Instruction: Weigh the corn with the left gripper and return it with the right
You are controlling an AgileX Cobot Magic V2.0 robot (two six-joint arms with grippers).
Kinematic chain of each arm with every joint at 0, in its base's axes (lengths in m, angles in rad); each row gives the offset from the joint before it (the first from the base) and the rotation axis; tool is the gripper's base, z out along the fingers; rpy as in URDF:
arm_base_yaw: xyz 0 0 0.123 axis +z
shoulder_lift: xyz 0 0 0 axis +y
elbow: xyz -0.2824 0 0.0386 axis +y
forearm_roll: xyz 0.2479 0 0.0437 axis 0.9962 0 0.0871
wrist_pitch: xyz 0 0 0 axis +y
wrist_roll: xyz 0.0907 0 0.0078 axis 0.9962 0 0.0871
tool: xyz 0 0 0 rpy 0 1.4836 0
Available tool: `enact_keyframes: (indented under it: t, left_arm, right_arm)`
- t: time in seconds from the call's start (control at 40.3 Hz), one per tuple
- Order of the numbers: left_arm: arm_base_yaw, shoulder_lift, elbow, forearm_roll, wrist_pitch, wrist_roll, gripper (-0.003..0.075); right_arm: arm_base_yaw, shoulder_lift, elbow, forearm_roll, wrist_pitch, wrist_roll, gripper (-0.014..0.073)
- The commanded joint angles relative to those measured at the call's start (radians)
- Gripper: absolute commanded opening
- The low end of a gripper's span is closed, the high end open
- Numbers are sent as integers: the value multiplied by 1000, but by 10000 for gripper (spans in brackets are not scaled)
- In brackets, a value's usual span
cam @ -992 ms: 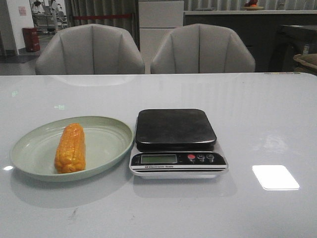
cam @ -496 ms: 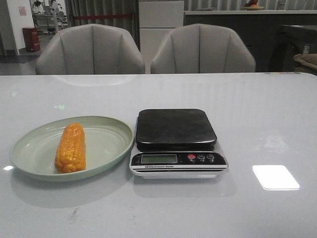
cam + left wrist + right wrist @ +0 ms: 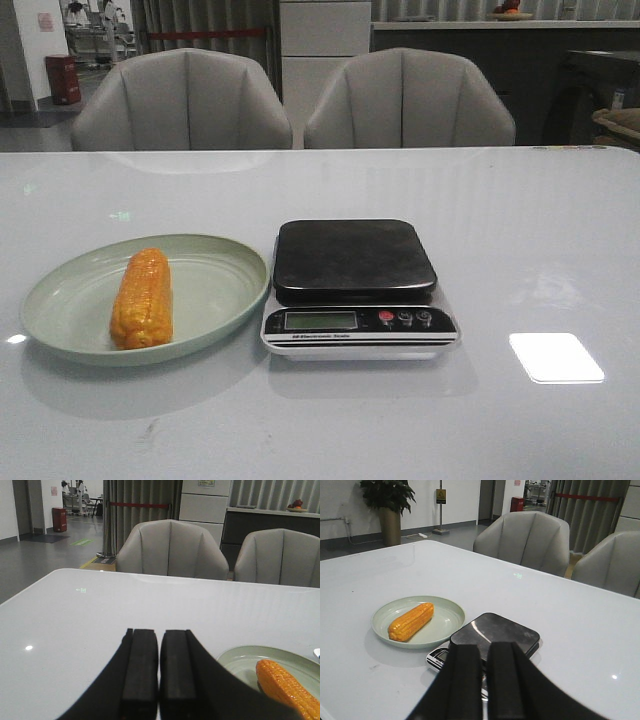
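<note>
You have the corn (image 3: 142, 298) lying on its side in the pale green plate (image 3: 225, 290), a little toward the plate's nine o'clock half in the front view, its length running from six to twelve o'clock, with the far end tipped slightly toward one o'clock. Nothing touches it. The plate sits on the white table (image 3: 520, 230) at the table's eight o'clock, and its three o'clock rim comes just beside the kitchen scale (image 3: 355, 288); you cannot tell whether rim and scale touch. The scale's dark platform (image 3: 352, 258) is bare, and its display and three buttons face six o'clock, toward you. Two grey chairs (image 3: 180, 100) stand behind the table at twelve o'clock.

Your left gripper (image 3: 159, 672) appears only in its own wrist view: the two black fingers (image 3: 141, 670) are pressed together with just a thin seam between them, holding nothing. It hangs above bare table, with the plate and the corn (image 3: 290, 687) near it on one side but apart from it.

Your right gripper (image 3: 482, 680) likewise shows only in its wrist view, its fingers (image 3: 465, 680) closed against each other and empty, held back from the scale's near edge, with the corn (image 3: 411, 621) and plate (image 3: 447, 622) beyond.
</note>
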Motion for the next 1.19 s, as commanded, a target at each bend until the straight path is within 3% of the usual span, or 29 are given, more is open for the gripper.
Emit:
enact_keyframes:
  t: [0.0,0.149,0.422,0.57,0.645,1.166]
  left_arm:
    - [3,-19,0,-9,-84,1,134]
    - [3,-19,0,-9,-84,1,134]
    - [3,-19,0,-9,-84,1,133]
    - [3,-19,0,-9,-84,1,134]
    - [3,-19,0,-9,-84,1,134]
    - [3,-17,0,-9,-84,1,134]
  right_arm:
    - [-12,10,-18,-15,-88,-9,204]
    - [-99,10,26,-15,-111,-9,204]
    - [-381,10,121,-15,-135,-8,204]
    - [-468,-11,190,-14,-238,-7,204]
    - [-489,-41,228,-14,-300,-7,204]
    - [-508,-117,227,-14,-281,-7,204]
